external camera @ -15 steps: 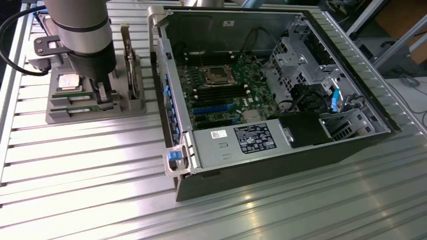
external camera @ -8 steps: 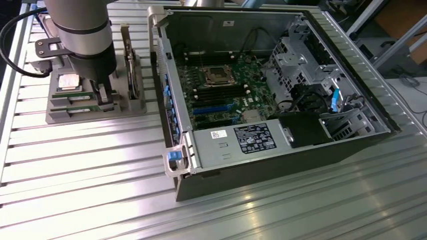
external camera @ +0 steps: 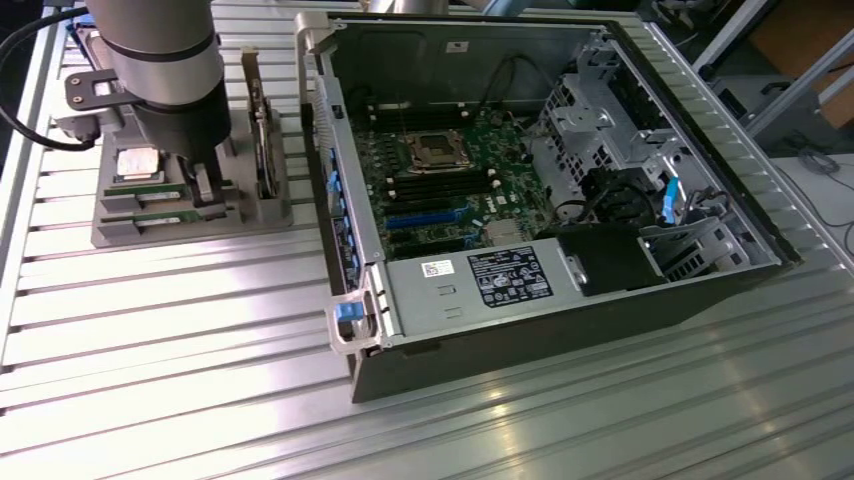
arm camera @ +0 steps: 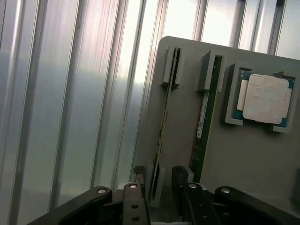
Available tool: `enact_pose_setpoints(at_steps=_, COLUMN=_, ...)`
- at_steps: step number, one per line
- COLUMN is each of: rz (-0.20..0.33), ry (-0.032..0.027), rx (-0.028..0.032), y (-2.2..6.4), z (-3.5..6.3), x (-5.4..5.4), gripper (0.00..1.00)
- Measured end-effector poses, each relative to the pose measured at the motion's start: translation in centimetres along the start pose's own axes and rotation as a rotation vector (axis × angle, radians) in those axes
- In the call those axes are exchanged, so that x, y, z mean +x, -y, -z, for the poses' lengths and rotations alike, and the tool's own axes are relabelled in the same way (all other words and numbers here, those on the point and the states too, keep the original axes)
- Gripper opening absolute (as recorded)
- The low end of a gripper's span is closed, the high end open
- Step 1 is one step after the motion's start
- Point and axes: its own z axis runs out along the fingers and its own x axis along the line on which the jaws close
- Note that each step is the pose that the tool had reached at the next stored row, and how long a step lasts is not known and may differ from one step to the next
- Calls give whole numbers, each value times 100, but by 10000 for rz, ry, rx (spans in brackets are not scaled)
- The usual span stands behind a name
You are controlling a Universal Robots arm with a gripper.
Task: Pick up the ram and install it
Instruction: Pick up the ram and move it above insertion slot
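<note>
Open gripper straddles the ram in its grey holder on ribbed aluminium table.

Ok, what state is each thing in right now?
ram: on edge in a slot of the grey fixture
gripper: open, straddling the ram, not gripping it
second ram stick: on edge in the neighbouring slot
CPU: seated in the fixture
computer case: on its side, panel off

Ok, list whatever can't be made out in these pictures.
- Exterior view: the arm hides much of the gray holder.
- Wrist view: the label on the ram beside the CPU is too small to read; the jaws cover its near end.
- Exterior view: the motherboard slots are too small to judge latches.
</note>
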Motion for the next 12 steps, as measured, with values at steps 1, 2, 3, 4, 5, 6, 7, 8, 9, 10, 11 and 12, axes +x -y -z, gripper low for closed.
enact_pose_setpoints(at_steps=1, rz=0, ry=0, rx=1, y=-18, z=-1, x=-4, gripper=36)
enact_pose_setpoints(at_steps=2, rz=-1, ry=1, rx=0, y=-40, z=-2, x=-8, gripper=36)
enact_pose_setpoints(at_steps=3, rz=-1, ry=0, rx=1, y=-67, z=-3, x=-13, gripper=36)
enact_pose_setpoints(at_steps=4, rz=0, ry=1, rx=1, y=-96, z=-5, x=-18, gripper=36)
enact_pose_setpoints(at_steps=5, rz=0, ry=0, rx=1, y=-112, z=-6, x=-21, gripper=36)
enact_pose_setpoints(at_steps=6, rz=0, ry=1, rx=1, y=-130, z=-8, x=-24, gripper=36)
enact_pose_setpoints(at_steps=7, rz=0, ry=1, rx=1, y=-156, z=-11, x=-28, gripper=36)
enact_pose_setpoints(at_steps=8, rz=-1, ry=1, rx=0, y=-174, z=-14, x=-31, gripper=36)
enact_pose_setpoints(at_steps=9, rz=0, ry=1, rx=0, y=-190, z=-16, x=-33, gripper=36)
enact_pose_setpoints(at_steps=10, rz=0, ry=0, rx=0, y=-203, z=-19, x=-36, gripper=36)
enact_pose_setpoints(at_steps=11, rz=0, ry=1, rx=2, y=-240, z=-27, x=-41, gripper=36)
enact_pose_setpoints(at_steps=12, rz=-1, ry=0, rx=1, y=-259, z=-33, x=-45, gripper=36)
